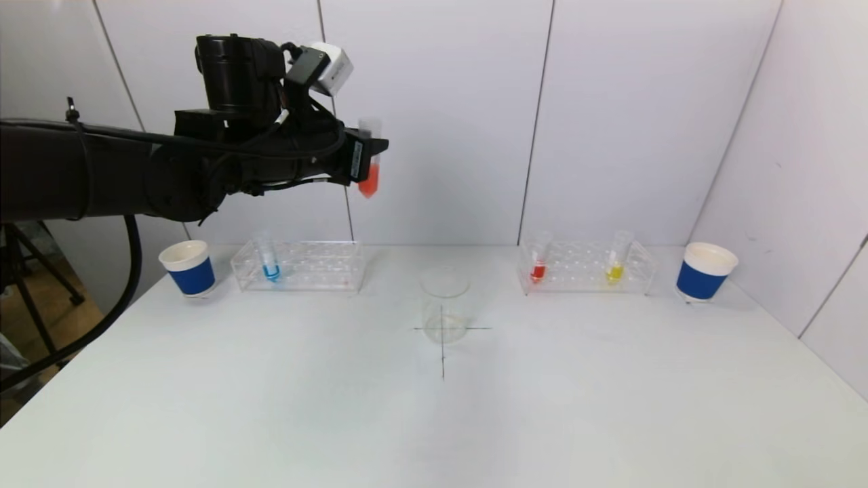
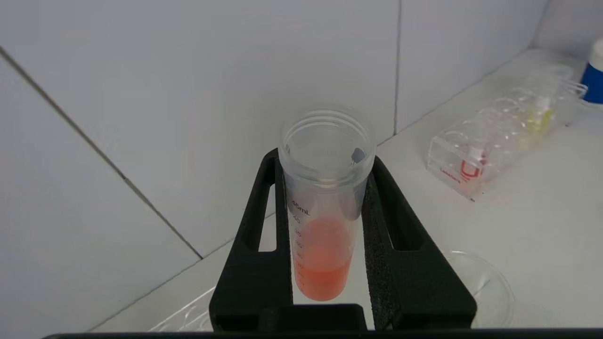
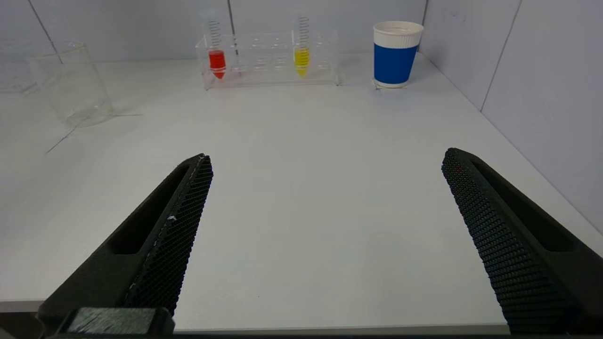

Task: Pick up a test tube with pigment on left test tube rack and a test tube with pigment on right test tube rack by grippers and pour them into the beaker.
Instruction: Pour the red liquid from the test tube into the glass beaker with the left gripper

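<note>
My left gripper [image 1: 366, 159] is shut on a test tube with orange-red pigment [image 1: 369, 177], held upright high above the table, up and to the left of the clear beaker [image 1: 444, 305]. The left wrist view shows the tube [image 2: 325, 221] clamped between the two black fingers. The left rack [image 1: 298, 266] holds a blue tube [image 1: 270, 261]. The right rack [image 1: 586, 268] holds a red tube [image 1: 538, 266] and a yellow tube [image 1: 616, 264]. My right gripper [image 3: 327, 160] is open and empty, low near the table's front edge, out of the head view.
A blue and white paper cup [image 1: 188, 268] stands left of the left rack and another [image 1: 704, 271] right of the right rack. White walls close the back and right side. A black cross is drawn on the table under the beaker.
</note>
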